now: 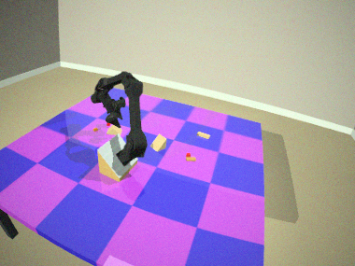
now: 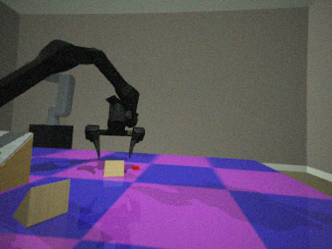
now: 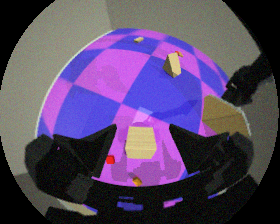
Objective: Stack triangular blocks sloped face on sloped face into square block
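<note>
One triangular block [image 1: 159, 143] [image 2: 48, 202] [image 3: 172, 65] lies on the table, away from the gripper, with a sloped face showing. The other triangular block [image 1: 114, 131] [image 2: 114, 169] [image 3: 141, 150] lies on the table below the gripper, apart from the first. My gripper [image 1: 115, 122] [image 2: 114, 156] [image 3: 143, 126] is open and empty. Its fingertips stand above the near block, one to each side, with a gap over it in the exterior view. The blocks' undersides are hidden.
A large wedge [image 1: 108, 165] [image 2: 17, 167] [image 3: 224, 117] with a grey sloped top stands by the arm's base. Near the gripper lie a red piece [image 2: 135, 168] [image 3: 110, 159] and an orange piece [image 1: 95, 130] [image 3: 137, 181]. A tan piece [image 1: 203, 134] [image 3: 139, 39] lies farther off, as does another red piece [image 1: 188, 155].
</note>
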You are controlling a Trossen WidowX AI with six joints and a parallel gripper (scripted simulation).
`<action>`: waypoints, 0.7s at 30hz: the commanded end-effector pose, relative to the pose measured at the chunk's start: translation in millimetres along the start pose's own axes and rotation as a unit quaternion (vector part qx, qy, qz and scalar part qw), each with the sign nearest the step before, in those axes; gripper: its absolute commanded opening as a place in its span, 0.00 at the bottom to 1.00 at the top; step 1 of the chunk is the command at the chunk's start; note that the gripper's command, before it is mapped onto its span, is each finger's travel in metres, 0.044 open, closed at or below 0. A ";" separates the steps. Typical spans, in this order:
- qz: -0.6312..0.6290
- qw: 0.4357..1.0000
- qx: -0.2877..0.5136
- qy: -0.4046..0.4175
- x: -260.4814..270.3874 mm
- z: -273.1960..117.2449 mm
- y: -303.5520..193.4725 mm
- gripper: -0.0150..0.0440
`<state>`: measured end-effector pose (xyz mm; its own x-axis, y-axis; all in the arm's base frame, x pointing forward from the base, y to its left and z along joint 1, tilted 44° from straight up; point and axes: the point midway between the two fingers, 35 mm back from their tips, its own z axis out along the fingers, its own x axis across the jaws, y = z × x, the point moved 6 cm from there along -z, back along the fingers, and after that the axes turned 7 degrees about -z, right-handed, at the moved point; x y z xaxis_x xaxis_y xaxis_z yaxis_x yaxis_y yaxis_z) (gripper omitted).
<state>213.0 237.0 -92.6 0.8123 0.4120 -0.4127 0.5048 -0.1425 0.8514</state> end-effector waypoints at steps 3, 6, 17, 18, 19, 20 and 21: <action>-0.021 0.997 0.028 0.065 -18.3 -65.5 43.2 1.00; -0.021 0.997 0.028 0.065 -18.3 -65.5 43.2 1.00; -0.013 0.912 0.409 -0.017 -13.5 24.5 90.2 1.00; -0.009 0.893 0.450 -0.008 -14.2 33.0 95.9 1.00; -0.004 0.872 0.490 0.005 -15.1 41.3 101.8 1.00; 0.002 0.850 0.527 0.022 -16.3 49.4 107.9 1.00; 0.010 0.827 0.561 0.042 -17.7 57.3 114.1 1.00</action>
<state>258.3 200.3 -16.5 0.8095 0.3912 -0.4378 0.5544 -0.7548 0.3507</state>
